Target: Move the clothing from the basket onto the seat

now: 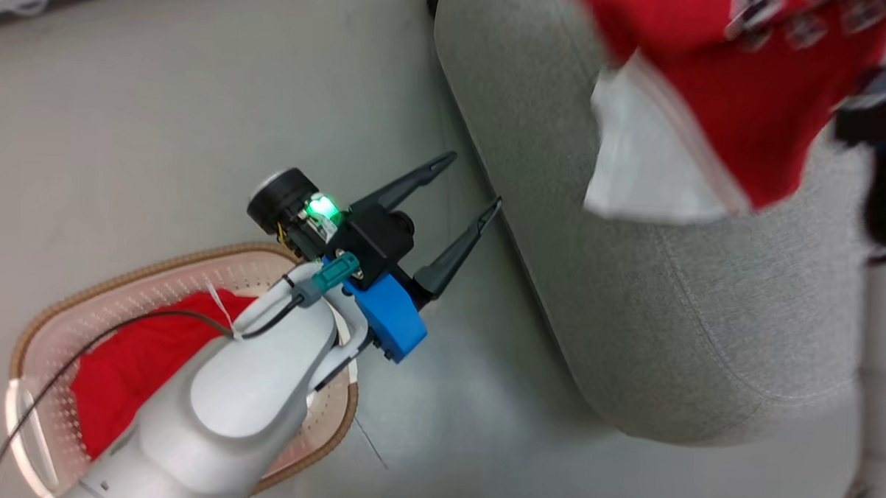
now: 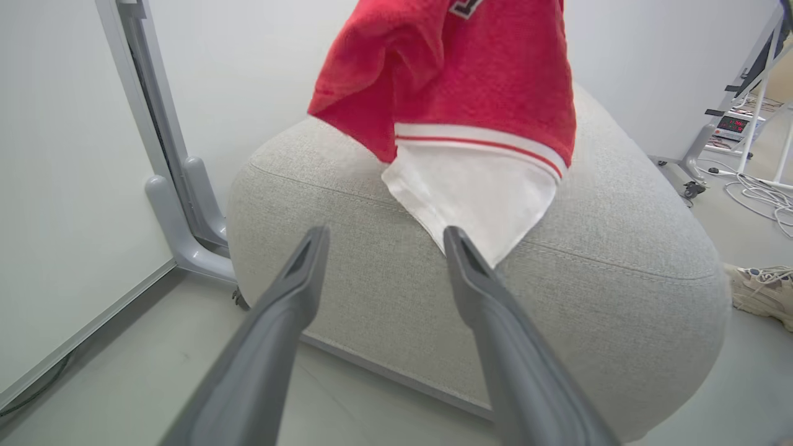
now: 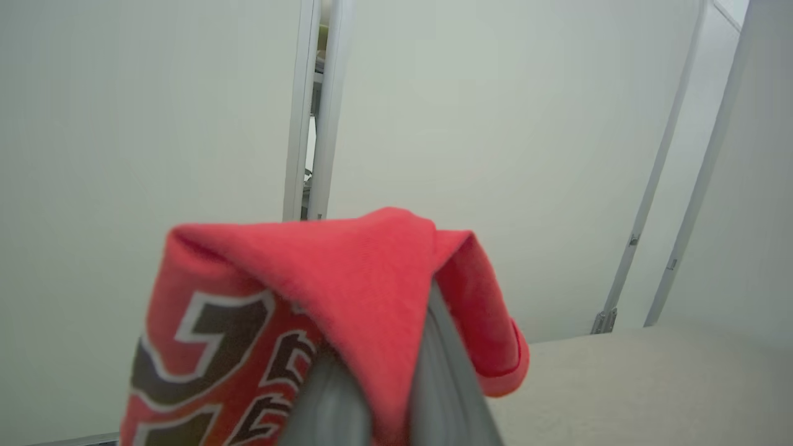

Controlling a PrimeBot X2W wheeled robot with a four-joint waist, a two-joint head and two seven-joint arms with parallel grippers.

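A: Where's the clothing right now?

B: Split in two. One jersey (image 1: 750,105) hangs from the right fingers (image 3: 446,384), which are pinched shut on a fold of red cloth near the big numerals. The other red garment (image 1: 137,356) lies in the basket (image 1: 155,265) on the floor.

A: And the jersey relative to the seat (image 1: 706,324)?

B: It's over the seat's top, towards one end. It hangs straight down from the grip, long axis vertical, with the white hem panel lowest. From the left wrist view the hem overlaps the cushion, but I cannot tell if it touches or hangs just clear.

A: So the drop turns on what?

B: The cloth is below the fingers and the cushion below the cloth. I'd judge that lowering the right arm and letting go lands it on the seat. The hem is near the cushion's rounded side, so it could slide off that way.

A: The left fingers (image 1: 408,181)?

B: Spread wide and holding nothing. They hover over the floor between basket and seat, tips pointing at the seat's side. The basket lies back under that forearm.

A: Then the left arm is nearer the second garment?

B: Clearly, though it would have to turn back and down to reach it.
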